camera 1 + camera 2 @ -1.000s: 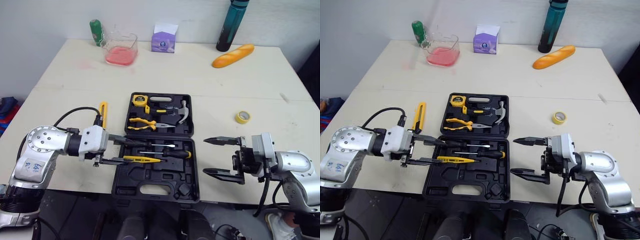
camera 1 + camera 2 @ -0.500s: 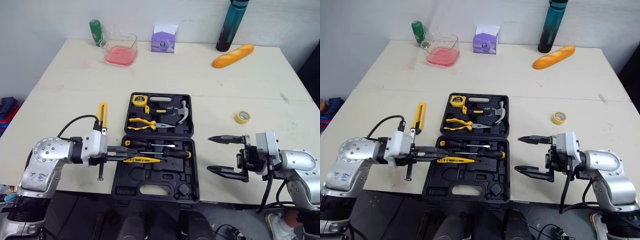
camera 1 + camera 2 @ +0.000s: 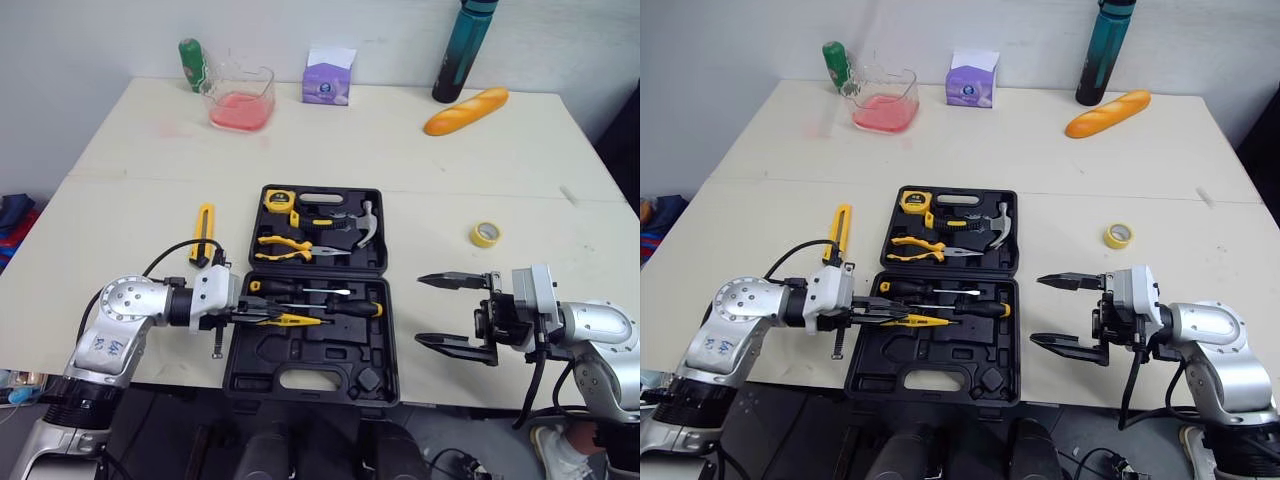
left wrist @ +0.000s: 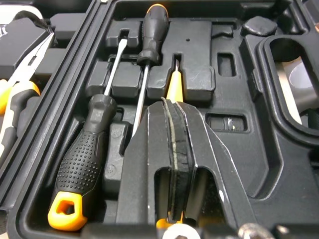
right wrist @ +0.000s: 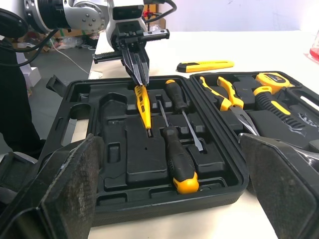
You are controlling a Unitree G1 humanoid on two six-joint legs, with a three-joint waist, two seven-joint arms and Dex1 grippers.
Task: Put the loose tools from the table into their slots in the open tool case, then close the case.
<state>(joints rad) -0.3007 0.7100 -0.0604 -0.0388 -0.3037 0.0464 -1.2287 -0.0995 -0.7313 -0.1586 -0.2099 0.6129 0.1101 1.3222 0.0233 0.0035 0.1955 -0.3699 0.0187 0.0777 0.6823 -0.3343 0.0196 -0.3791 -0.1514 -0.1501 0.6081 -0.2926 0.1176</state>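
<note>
The black tool case (image 3: 300, 356) lies open near the table's front edge. Its far half holds a tape measure (image 3: 279, 199), pliers (image 3: 285, 245) and a hammer (image 3: 362, 225). The near half holds two black-handled screwdrivers (image 3: 345, 308) and a slim yellow screwdriver (image 3: 297, 320). My left gripper (image 3: 262, 310) is shut, its tips over the handle end of the yellow screwdriver (image 4: 173, 82) inside the case. A yellow utility knife (image 3: 204, 228) lies loose on the table left of the case. My right gripper (image 3: 420, 308) hangs open to the right of the case, holding nothing.
A yellow tape roll (image 3: 485, 234) lies on the table right of the case. Along the back stand a green can (image 3: 192, 64), a clear container with pink contents (image 3: 241, 98), a purple box (image 3: 329, 77), a teal bottle (image 3: 466, 48) and a bread loaf (image 3: 466, 110).
My left gripper was open above the case's left edge, then turned, shut and moved right over the case's near half. The right gripper drifted slightly right and stays open.
</note>
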